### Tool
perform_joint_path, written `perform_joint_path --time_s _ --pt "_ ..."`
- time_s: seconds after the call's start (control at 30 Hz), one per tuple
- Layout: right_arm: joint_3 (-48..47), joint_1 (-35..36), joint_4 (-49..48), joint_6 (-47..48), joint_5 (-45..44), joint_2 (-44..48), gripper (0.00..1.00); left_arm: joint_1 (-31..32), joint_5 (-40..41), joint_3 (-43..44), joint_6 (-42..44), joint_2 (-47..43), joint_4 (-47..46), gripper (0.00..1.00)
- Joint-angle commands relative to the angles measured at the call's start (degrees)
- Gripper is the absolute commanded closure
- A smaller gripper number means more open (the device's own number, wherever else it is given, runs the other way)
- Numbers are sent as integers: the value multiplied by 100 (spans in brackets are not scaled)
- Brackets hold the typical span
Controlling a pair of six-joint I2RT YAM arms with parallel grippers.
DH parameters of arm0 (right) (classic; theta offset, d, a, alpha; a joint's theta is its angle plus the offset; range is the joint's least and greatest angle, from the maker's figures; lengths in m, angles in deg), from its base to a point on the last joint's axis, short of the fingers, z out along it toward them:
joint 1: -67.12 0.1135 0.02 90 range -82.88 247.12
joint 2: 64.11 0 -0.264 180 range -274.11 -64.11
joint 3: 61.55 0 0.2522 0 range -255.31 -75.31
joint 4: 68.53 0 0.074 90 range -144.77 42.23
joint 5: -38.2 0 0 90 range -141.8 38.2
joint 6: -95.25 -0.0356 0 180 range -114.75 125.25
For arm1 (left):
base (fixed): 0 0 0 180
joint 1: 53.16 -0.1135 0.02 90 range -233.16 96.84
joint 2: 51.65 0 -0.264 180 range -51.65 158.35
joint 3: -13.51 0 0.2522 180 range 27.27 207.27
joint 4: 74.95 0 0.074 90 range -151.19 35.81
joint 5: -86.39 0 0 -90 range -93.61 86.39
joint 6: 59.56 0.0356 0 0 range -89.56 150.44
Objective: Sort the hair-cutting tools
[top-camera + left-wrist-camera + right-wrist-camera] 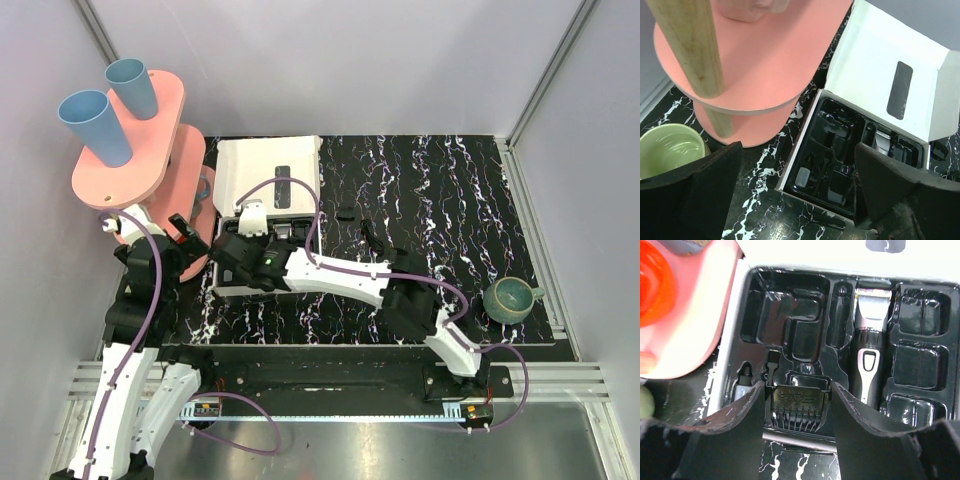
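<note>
In the right wrist view, my right gripper [797,390] is shut on a black comb attachment [798,407], which spans the gap between both fingers above the near edge of the black moulded tray [785,315]. The slim clipper [869,357] with its grey head lies in a slot of that tray. In the top view, the right gripper [240,262] hangs over the front of the white box [270,165]. Two small black pieces [346,213] lie on the table right of the box. My left gripper [799,165] stands open and holds nothing, left of the box.
A pink three-tier stand [130,150] with two blue cups [95,125] rises at the far left. A pale green bowl [670,150] sits beside it. A teal bowl [508,300] stands at the right. A slim black stick [830,220] lies before the box.
</note>
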Motion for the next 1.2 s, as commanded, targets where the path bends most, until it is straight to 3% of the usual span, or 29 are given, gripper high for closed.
perform_joint_path --time_s 0.0,0.7,1.17 --pt "-262 23 -420 208 -509 -272 73 -27 552 233 -189 -78 96 1" --pt "265 23 -799 50 -738 -589 75 -27 1133 233 -453 -333 272 1" --pt "468 23 -852 -302 -422 -738 75 -27 1168 233 -488 -342 298 1"
